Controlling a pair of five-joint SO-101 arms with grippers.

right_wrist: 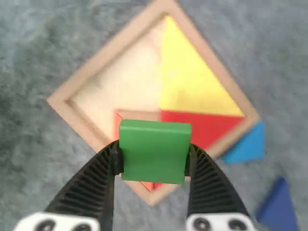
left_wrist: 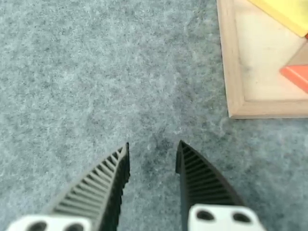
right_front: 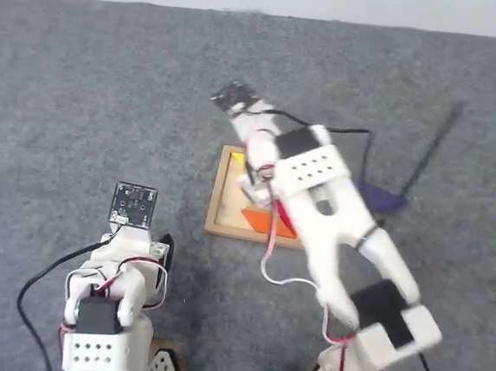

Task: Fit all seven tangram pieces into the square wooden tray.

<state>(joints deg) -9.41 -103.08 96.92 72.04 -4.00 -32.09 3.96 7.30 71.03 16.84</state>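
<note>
We log right arm [right_front: 332, 219] covering most of tray [right_front: 219, 202], green square [right_wrist: 154, 151] hiding part of red piece [right_wrist: 207, 126], dark blue piece [right_wrist: 279, 207] cut off at edge.

Right arm [right_front: 332, 215] hangs over the wooden tray [right_front: 216, 196], orange piece [right_front: 254, 218] inside; left arm [right_front: 111, 312] sits well apart.

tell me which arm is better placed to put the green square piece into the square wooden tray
Right: the right gripper holds the green square piece above the square wooden tray; the left gripper is open beside it.
</note>
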